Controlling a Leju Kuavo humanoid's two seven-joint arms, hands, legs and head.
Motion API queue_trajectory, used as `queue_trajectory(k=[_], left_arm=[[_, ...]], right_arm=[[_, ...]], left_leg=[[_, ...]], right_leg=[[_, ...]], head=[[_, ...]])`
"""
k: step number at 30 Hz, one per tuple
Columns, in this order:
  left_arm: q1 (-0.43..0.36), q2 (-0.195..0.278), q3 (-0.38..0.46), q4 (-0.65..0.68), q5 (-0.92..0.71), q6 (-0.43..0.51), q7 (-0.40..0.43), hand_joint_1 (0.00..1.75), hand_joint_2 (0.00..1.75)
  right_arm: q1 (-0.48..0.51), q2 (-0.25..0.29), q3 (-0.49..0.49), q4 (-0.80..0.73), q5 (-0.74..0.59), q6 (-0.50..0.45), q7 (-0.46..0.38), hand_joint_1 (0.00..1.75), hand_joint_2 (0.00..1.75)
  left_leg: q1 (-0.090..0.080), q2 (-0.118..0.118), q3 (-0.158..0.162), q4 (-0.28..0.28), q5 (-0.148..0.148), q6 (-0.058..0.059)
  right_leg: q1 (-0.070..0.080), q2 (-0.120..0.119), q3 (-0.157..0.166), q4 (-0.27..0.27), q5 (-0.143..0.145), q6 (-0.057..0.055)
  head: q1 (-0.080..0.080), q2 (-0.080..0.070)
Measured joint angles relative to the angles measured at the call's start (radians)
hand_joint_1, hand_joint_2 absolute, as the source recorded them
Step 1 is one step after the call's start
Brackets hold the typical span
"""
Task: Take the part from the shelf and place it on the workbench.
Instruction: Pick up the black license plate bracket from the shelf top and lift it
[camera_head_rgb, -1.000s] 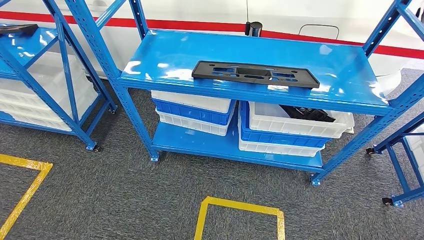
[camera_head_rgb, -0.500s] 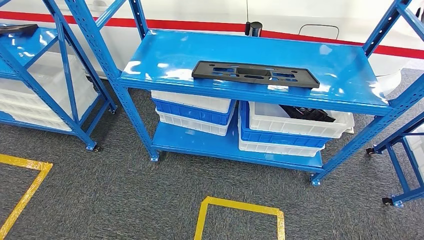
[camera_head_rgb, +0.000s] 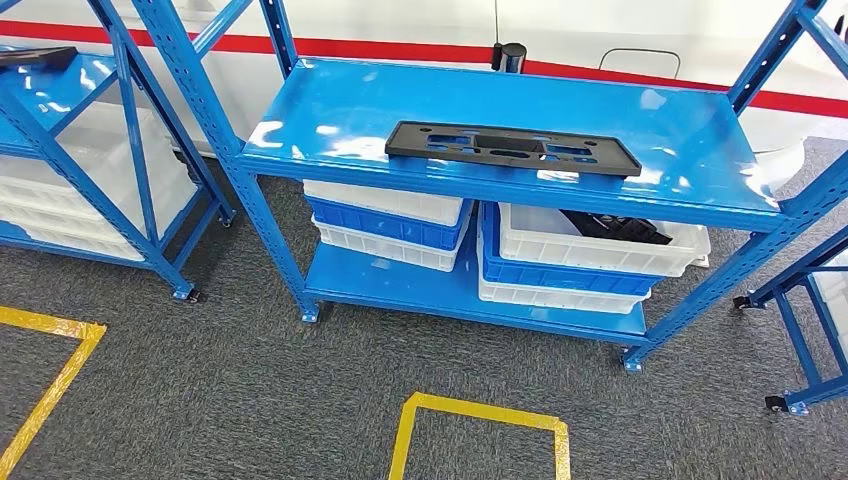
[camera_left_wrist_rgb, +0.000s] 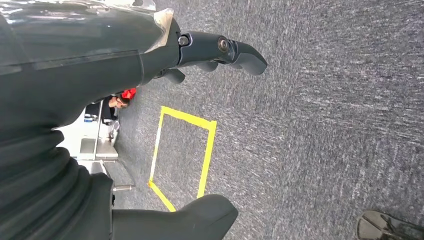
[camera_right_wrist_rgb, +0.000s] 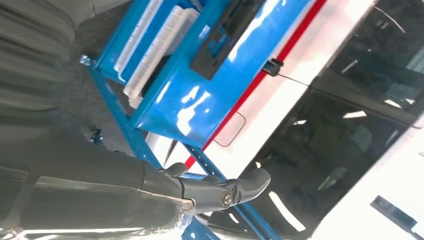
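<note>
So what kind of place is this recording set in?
Probably a factory or warehouse training floor: blue steel shelving holding a flat black part, stacked white and blue plastic bins on the lower shelf, and yellow tape squares marking grey carpet.

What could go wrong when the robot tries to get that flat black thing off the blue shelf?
The black part lies flat on the glossy blue shelf, so fingers may struggle to get under it and could just push it along. It is long and thin, so held at one end it might tip and slip out. The shelf's slanted corner posts stand close by, so the part could bump them on the way out.
</note>
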Motion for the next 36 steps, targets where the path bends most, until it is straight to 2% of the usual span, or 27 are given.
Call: queue_trajectory(k=[9,13,31,35,36], left_arm=[[0.014,0.015,-0.001,-0.011,0.031,-0.051,-0.039,0.00,1.75],[0.021,0.022,-0.004,-0.019,0.045,-0.074,-0.055,0.00,1.75],[0.052,0.055,-0.028,-0.062,0.107,-0.176,-0.131,0.00,1.75],[0.061,0.063,-0.036,-0.072,0.120,-0.199,-0.147,0.00,0.00],[0.062,0.065,-0.038,-0.074,0.123,-0.205,-0.152,0.00,0.00]], right_arm=[[0.083,0.192,0.009,0.204,0.145,0.043,-0.069,0.00,0.00],[0.120,0.281,0.016,0.294,0.208,0.062,-0.100,0.00,1.75],[0.284,0.697,0.037,0.694,0.495,0.147,-0.236,0.00,1.75],[0.320,0.790,0.041,0.781,0.560,0.166,-0.267,0.00,0.00],[0.328,0.814,0.042,0.803,0.576,0.171,-0.275,0.00,0.00]], left_leg=[[0.000,0.000,0.000,0.000,0.000,0.000],[0.000,0.000,0.000,0.000,0.000,0.000],[-0.001,0.000,0.000,0.000,0.000,0.000],[-0.001,0.000,0.000,0.000,0.000,0.000],[-0.001,0.000,0.000,0.000,0.000,0.000]], right_leg=[[0.000,0.000,0.000,0.000,0.000,0.000],[0.000,0.000,0.000,0.000,0.000,0.000],[-0.001,0.000,0.000,0.000,0.000,0.000],[-0.001,0.000,0.000,0.000,0.000,0.000],[-0.001,0.000,0.000,0.000,0.000,0.000]], head=[[0.000,0.000],[0.000,0.000],[0.000,0.000],[0.000,0.000],[0.000,0.000]])
